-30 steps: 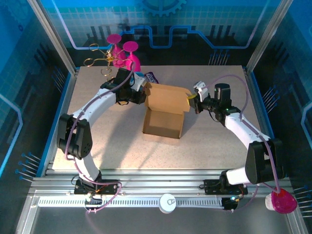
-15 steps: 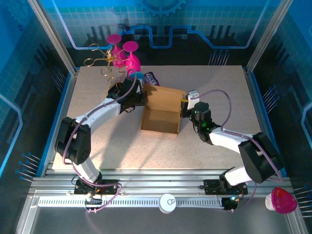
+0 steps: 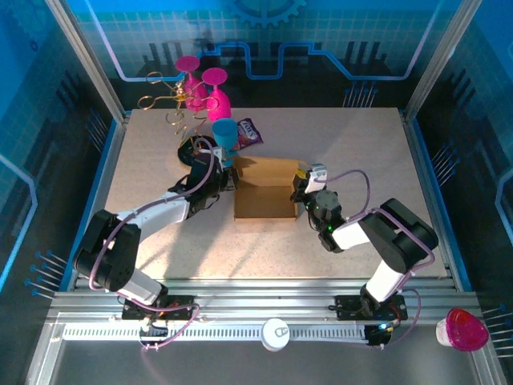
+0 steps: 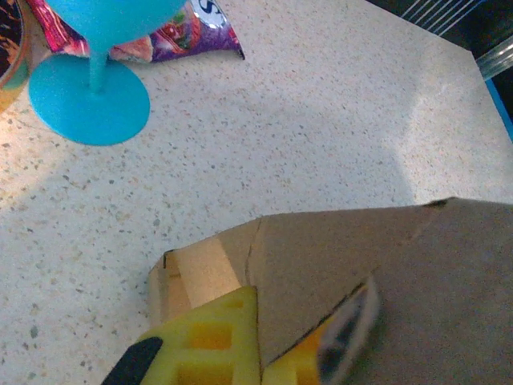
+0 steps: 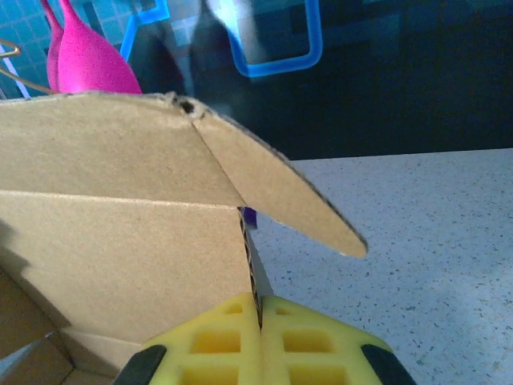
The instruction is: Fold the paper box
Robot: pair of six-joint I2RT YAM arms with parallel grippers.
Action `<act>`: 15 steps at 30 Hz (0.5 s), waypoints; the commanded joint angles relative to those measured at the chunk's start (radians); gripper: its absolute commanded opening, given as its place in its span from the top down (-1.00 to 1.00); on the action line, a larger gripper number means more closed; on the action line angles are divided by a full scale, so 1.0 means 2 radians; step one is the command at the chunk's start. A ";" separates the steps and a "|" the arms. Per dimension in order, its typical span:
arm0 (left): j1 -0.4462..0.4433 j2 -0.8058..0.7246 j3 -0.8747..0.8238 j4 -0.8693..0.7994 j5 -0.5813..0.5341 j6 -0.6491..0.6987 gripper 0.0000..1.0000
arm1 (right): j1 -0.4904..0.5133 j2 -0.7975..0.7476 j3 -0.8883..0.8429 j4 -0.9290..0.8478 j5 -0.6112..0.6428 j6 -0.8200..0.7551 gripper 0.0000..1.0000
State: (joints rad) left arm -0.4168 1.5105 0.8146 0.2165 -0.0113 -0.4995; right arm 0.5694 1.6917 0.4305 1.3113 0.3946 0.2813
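Only a cropped white letter, perhaps an S, on the purple snack packet

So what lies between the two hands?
The paper box, in the top view: left hand at its left side, right hand at its right side.

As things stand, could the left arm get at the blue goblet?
Probably yes, once it lets go. The blue goblet stands just beyond the left gripper, with bare table between them. But that gripper looks shut on an edge of the paper box, so it would have to release first.
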 commanded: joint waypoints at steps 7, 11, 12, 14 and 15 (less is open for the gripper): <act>-0.025 -0.045 -0.073 0.066 0.001 -0.033 1.00 | 0.012 0.003 -0.045 0.056 0.004 0.033 1.00; -0.034 -0.051 -0.092 0.073 -0.008 -0.041 1.00 | 0.016 -0.003 -0.060 0.055 0.000 0.045 1.00; -0.038 -0.052 -0.095 0.074 -0.012 -0.041 1.00 | 0.017 -0.005 -0.064 0.054 -0.001 0.046 1.00; -0.046 -0.051 -0.102 0.077 -0.019 -0.042 1.00 | 0.020 -0.010 -0.072 0.050 0.002 0.048 1.00; -0.049 -0.051 -0.107 0.080 -0.022 -0.045 1.00 | 0.020 -0.012 -0.076 0.049 0.002 0.050 1.00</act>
State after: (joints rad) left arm -0.4900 1.4227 0.6334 0.3653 -0.0586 -0.5457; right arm 0.5900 1.6749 0.3130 1.4349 0.3897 0.3447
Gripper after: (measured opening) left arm 0.059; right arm 0.059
